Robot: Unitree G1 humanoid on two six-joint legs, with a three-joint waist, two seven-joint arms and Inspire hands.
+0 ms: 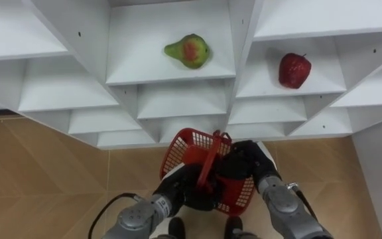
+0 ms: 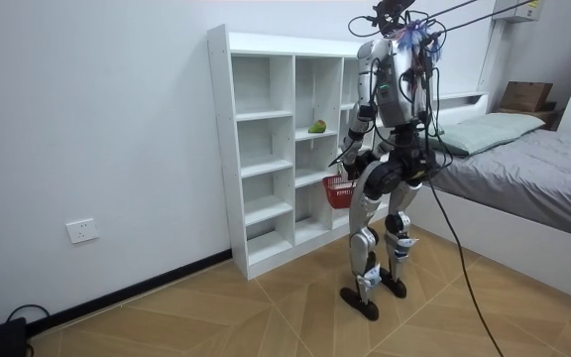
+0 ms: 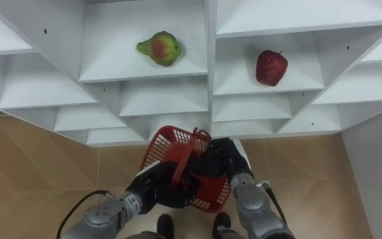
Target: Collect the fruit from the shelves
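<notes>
Pear and a red fruit lie on shelves of the closet beyond the basket. The pear is straight ahead of the basket and the red fruit ahead and to its right, and neither has been collected yet. I hold the basket low: the fingers of my left hand are curled round its handle, while my right hand lies at its right rim, and I cannot tell whether it grips. If I free a hand to reach, the basket may swing or tip. A clumsy touch could roll the pear deeper in. An upright panel above the basket separates the fruits, so each needs its own reach. A bed stands well away from the basket, to my right.
</notes>
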